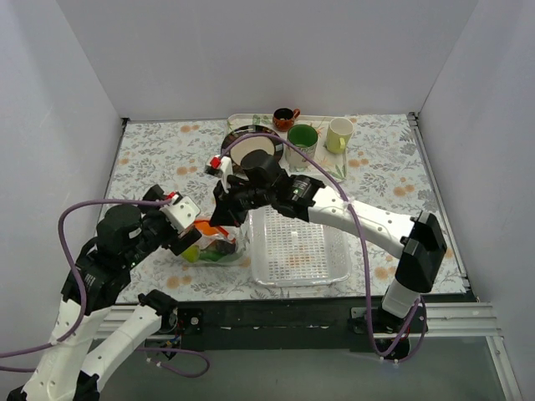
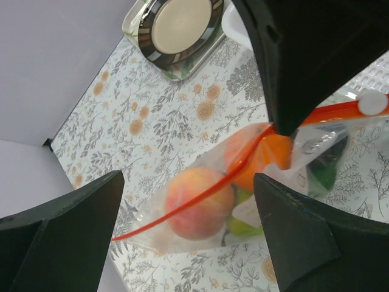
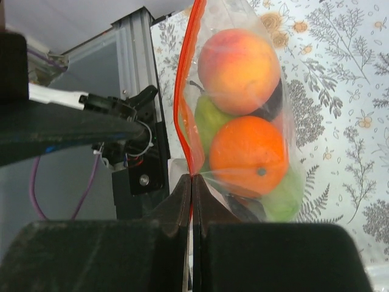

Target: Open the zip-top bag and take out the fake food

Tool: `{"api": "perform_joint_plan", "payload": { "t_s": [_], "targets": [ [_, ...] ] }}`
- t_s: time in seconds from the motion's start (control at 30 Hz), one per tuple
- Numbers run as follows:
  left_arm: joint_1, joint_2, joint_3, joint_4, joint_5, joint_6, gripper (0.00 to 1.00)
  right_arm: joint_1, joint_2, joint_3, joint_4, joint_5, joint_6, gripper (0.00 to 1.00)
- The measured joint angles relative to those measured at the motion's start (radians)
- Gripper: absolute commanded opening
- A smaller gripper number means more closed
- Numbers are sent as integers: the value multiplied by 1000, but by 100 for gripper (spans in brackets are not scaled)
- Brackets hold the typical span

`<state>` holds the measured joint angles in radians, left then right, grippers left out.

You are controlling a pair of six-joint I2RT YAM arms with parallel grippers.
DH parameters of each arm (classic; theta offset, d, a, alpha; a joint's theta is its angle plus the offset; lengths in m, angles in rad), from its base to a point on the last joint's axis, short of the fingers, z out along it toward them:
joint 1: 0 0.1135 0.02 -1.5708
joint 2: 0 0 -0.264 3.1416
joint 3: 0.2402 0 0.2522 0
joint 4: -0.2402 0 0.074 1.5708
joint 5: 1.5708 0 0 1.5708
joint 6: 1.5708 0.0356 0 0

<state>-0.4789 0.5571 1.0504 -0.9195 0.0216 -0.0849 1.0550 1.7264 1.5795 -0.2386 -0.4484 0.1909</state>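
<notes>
- 1 zip-top bag point(image 1: 216, 244) held up over the table point(image 1: 159, 150) by the right gripper, near side left of centre, just left of the white basket point(image 1: 297, 251).
- Fake food point(image 3: 243, 121) all inside the bag, 5 pieces: 1 peach point(image 3: 240, 61), 1 orange point(image 3: 249, 152), 1 pear point(image 3: 209, 121), 1 green apple point(image 3: 282, 194), 1 dark round piece point(image 3: 275, 103), mostly hidden behind the peach and orange.
- 1 orange-red zip strip point(image 3: 182, 91) along the bag's edge, with 1 white slider point(image 2: 372, 103) at one end.
- Right gripper point(image 3: 192, 179): fingers pressed together, clamped on the zip strip.
- Left gripper point(image 2: 187, 176): fingers wide apart, nothing clamped; bag sits in the gap in its wrist view. Can't tell whether either finger touches the plastic.
- Can't tell whether the bag's mouth is open at all.
- Basket: 1, nothing visible in it.
- Far side: 1 tray point(image 1: 251, 116) carrying 1 plate point(image 1: 241, 140), partly hidden by the right arm, plus 3 cups: brown cup point(image 1: 286, 118), green cup point(image 1: 303, 135), yellow mug point(image 1: 338, 134).
</notes>
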Motion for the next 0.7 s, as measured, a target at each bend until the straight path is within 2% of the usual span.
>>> {"api": "perform_joint_plan", "payload": {
  "t_s": [0.1, 0.17, 0.2, 0.47, 0.6, 0.63, 0.7],
  "targets": [
    [0, 29, -3, 24, 32, 20, 86, 0, -64, -80, 21, -13, -20, 1],
    [0, 51, -6, 34, 60, 35, 77, -1, -86, -106, 37, -27, -26, 1],
    [0, 62, -6, 34, 76, 45, 76, -1, -93, -114, 41, -31, -30, 1],
    [0, 180, 57, -80, 279, 146, 75, -1, -100, -121, 40, -24, -70, 1],
    [0, 180, 114, -149, 336, 180, 61, -1, -101, -121, 27, -21, -94, 1],
    [0, 181, 124, -161, 346, 188, 54, -1, -102, -121, 26, -19, -97, 1],
    [0, 186, 130, -187, 363, 202, 51, -1, -104, -121, 25, -16, -102, 1]
  ]
}}
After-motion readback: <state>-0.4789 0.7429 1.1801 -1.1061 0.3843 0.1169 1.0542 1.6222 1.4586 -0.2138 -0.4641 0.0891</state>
